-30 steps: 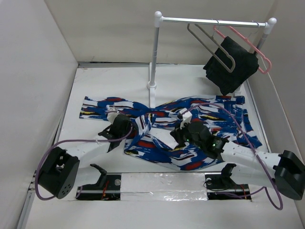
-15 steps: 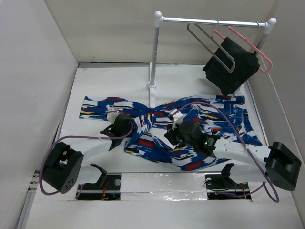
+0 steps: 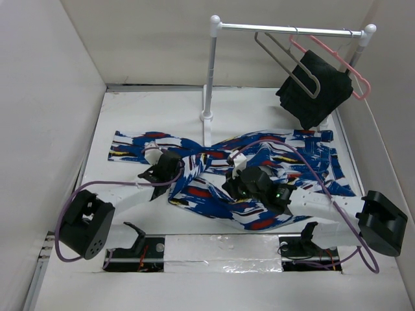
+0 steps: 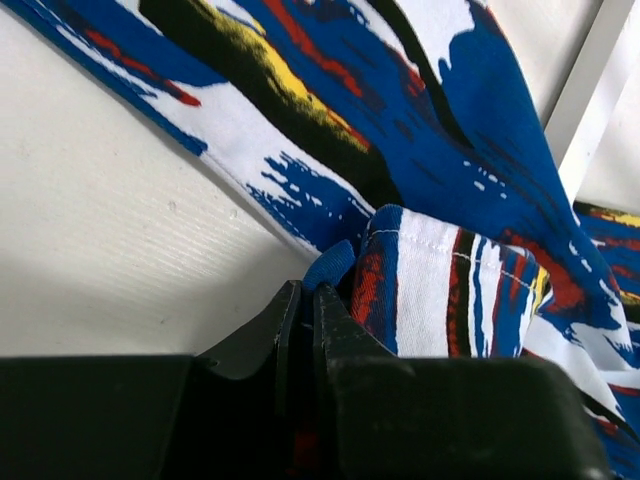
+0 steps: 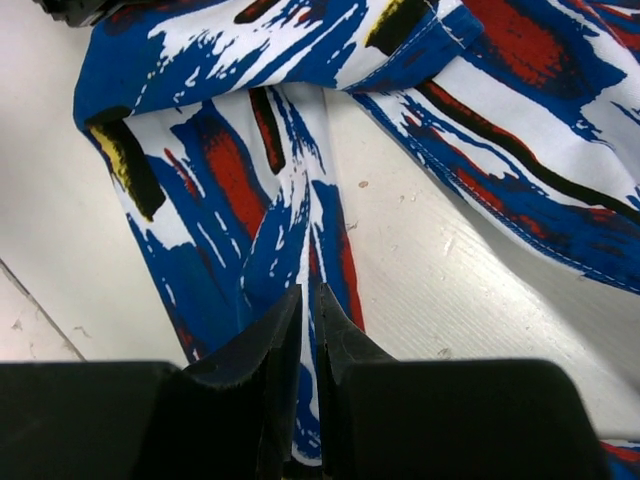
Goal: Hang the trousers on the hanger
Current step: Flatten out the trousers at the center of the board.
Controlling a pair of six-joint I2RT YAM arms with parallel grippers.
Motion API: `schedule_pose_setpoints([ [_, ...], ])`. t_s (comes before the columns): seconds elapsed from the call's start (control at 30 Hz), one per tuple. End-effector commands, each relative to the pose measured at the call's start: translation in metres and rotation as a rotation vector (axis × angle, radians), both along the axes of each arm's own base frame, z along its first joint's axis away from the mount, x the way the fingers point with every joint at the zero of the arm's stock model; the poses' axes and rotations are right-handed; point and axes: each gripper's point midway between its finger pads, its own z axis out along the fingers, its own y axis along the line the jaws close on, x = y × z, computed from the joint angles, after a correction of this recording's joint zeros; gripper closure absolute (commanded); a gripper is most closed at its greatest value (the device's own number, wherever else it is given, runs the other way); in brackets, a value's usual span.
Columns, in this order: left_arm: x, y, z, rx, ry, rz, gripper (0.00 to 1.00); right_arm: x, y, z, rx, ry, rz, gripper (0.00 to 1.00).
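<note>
Now that the left gripper [image 4: 305, 300] has just clamped shut on a fold of the trousers [image 3: 133, 144], with the right gripper [image 5: 308, 305] pinching another, the garment, sprawled on the table [image 3: 130, 113], looks ready to lift toward the hanger [image 3: 288, 65] on the rail [image 3: 292, 28].

Left arm [image 3: 126, 197] and right arm [image 3: 321, 206] match: white tube links, black joint housings, a chunky black motor block [image 3: 84, 227] at the end far from the claw. Purple cable [image 3: 110, 185] loops along each. Left claw [image 4: 308, 292], right claw [image 5: 308, 295]: matte black wedge fingers [image 4: 250, 345], flat inner faces. White block [image 3: 238, 157] behind right claw, green light [image 3: 280, 192] further back.
</note>
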Motion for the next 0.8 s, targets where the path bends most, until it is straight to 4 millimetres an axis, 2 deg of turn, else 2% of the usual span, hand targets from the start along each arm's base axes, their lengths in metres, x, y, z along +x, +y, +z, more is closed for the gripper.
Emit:
schedule_pose_setpoints([
  [0.0,0.015,0.01,0.024,0.047,-0.055,0.062,1.0,0.004,0.013,0.022,0.073,-0.041,-0.004,0.84],
  [0.1,0.014,0.029,0.05,0.092,-0.105,0.132,1.0,0.002,0.012,0.02,0.061,-0.041,-0.005,0.85],
  [0.13,0.016,0.039,0.074,0.106,-0.156,0.179,1.0,0.002,0.012,0.02,0.064,-0.041,-0.006,0.85],
  [0.2,0.007,0.056,0.089,0.16,-0.156,0.219,1.0,0.001,0.014,0.018,0.072,-0.038,0.004,0.85],
  [0.23,0.007,0.064,0.111,0.164,-0.208,0.254,0.97,0.001,0.015,0.018,0.073,-0.039,0.008,0.85],
  [0.3,0.003,0.072,0.122,0.206,-0.222,0.257,0.91,0.002,0.014,0.014,0.059,-0.034,0.001,0.85],
  [0.33,0.003,0.074,0.129,0.211,-0.238,0.256,0.84,0.003,0.014,0.014,0.061,-0.035,-0.002,0.85],
  [0.4,0.001,0.078,0.126,0.249,-0.213,0.262,0.75,0.002,0.015,0.01,0.057,-0.03,0.002,0.85],
  [0.43,0.0,0.081,0.118,0.272,-0.186,0.27,0.62,0.002,0.016,0.009,0.055,-0.027,0.008,0.85],
  [0.53,-0.003,0.079,0.096,0.289,-0.127,0.263,0.43,0.001,0.014,0.005,0.042,-0.022,0.002,0.84],
  [0.63,-0.009,0.08,0.08,0.286,-0.093,0.263,0.43,-0.001,0.014,0.004,0.038,-0.019,0.015,0.83],
  [0.67,-0.008,0.078,0.078,0.272,-0.1,0.258,0.43,0.0,0.013,0.006,0.033,-0.022,0.013,0.78],
  [0.77,-0.006,0.075,0.069,0.228,-0.098,0.215,0.46,-0.001,0.008,0.008,0.035,-0.032,0.004,0.73],
])
